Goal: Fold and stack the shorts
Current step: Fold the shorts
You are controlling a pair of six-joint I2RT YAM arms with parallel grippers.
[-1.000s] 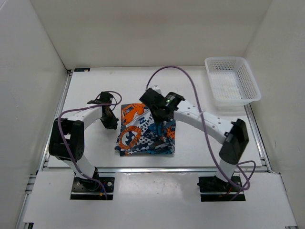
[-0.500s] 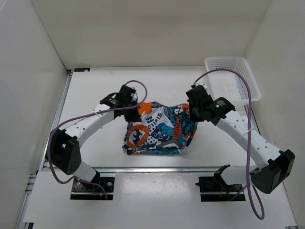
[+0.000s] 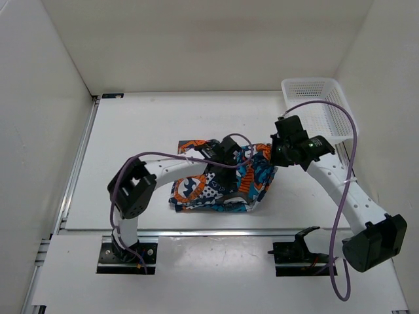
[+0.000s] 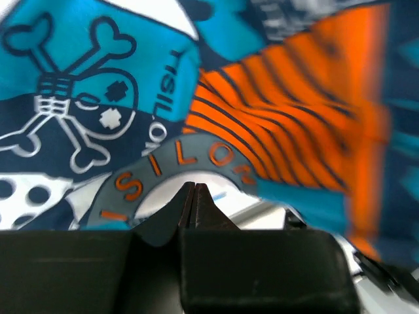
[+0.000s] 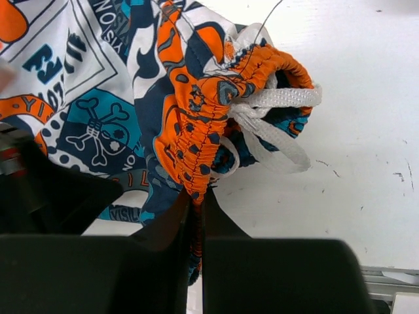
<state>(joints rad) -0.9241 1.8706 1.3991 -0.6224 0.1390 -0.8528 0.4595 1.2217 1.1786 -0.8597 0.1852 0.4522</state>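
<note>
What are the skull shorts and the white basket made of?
The shorts look like thin, soft cloth, matte and printed: they crumple and drape. The orange waistband is gathered, likely elastic; the white drawstring looks like woven cord. The basket seems stiff white plastic, judging by its moulded mesh walls.

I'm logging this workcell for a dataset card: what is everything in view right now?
shorts: one, orange, teal, white and black print, bunched mid-table
drawstring: one, white, at the orange waistband
basket: one, white, far right corner
table: one, white, under everything
left gripper: one, black, shut and empty above the shorts
right gripper: one, black, shut on the waistband
</note>
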